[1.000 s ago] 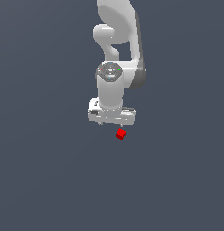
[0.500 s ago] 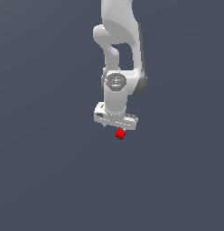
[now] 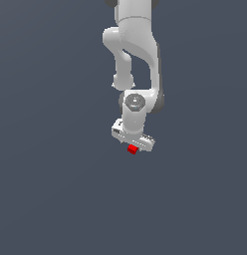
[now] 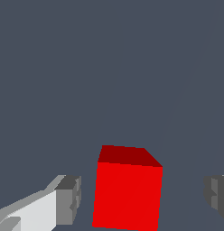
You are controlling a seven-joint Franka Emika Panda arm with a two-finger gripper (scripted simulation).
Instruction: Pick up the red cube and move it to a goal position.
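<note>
The red cube point(image 3: 131, 149) is tiny and bright red and sits on the dark grey floor, just under the white hand of the arm. My gripper point(image 3: 134, 144) is right over it, so its fingers hardly show in the exterior view. In the wrist view the cube point(image 4: 127, 194) lies between my two grey fingertips point(image 4: 68, 198), with a gap on each side. The gripper point(image 4: 143, 198) is open and does not touch the cube.
The plain dark grey floor point(image 3: 56, 199) stretches all around with no other object in view. The white arm point(image 3: 135, 45) comes down from the top of the exterior view.
The gripper has moved toward the exterior view's right and lower, from beside the cube to directly over it. The cube has not moved.
</note>
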